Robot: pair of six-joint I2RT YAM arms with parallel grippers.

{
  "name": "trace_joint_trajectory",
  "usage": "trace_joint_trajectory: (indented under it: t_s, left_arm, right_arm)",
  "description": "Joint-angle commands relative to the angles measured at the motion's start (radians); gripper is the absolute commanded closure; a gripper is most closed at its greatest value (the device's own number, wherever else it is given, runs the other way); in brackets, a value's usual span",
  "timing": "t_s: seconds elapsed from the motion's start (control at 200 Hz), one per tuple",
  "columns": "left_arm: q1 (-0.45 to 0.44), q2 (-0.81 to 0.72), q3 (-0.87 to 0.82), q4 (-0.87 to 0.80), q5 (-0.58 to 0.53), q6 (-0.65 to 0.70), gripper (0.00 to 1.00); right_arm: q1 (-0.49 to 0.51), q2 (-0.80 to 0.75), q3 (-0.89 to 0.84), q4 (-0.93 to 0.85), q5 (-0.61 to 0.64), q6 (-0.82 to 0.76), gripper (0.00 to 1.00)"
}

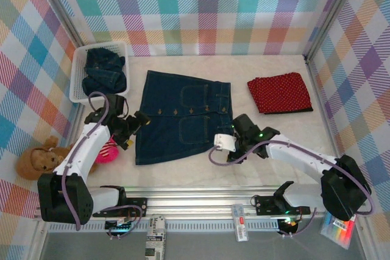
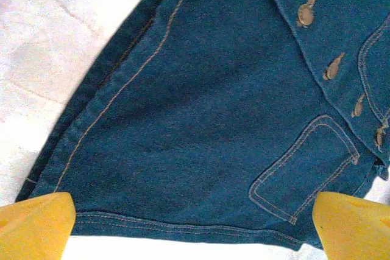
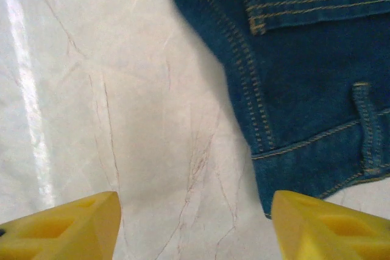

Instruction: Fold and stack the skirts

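Right, the denim skirt (image 1: 183,117) lies spread flat in the middle of the table (image 1: 277,169), buttons up. I see my left gripper (image 1: 139,121) at its left edge, yellow fingers (image 2: 36,223) splayed wide over the hem, grasping nothing. My right gripper (image 1: 224,144) sits at the skirt's near right corner. Its fingers (image 3: 317,226) stand apart with bare tabletop between them, the corner just beside one. The red dotted skirt (image 1: 280,92) rests folded at far right, and bundled denim garments (image 1: 105,71) sit in the white basket (image 1: 76,83) at far left.
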Motion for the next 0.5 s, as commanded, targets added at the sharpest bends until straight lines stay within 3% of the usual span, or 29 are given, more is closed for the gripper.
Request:
trace_joint_trajectory:
  t_s: [0.0, 0.285, 0.495]
  left_arm:
    - [0.017, -0.032, -0.056, -0.040, -0.010, -0.054, 0.00]
    - [0.023, -0.097, -0.131, -0.035, -0.013, -0.096, 0.00]
    - [0.023, -0.105, -0.165, -0.047, -0.001, -0.114, 0.02]
  right_arm:
    - [0.004, 0.042, -0.057, 0.188, 0.122, -0.231, 0.39]
    - [0.004, 0.160, -0.079, 0.430, 0.212, -0.288, 0.45]
    - [0.004, 0.169, -0.084, 0.438, 0.206, -0.331, 0.47]
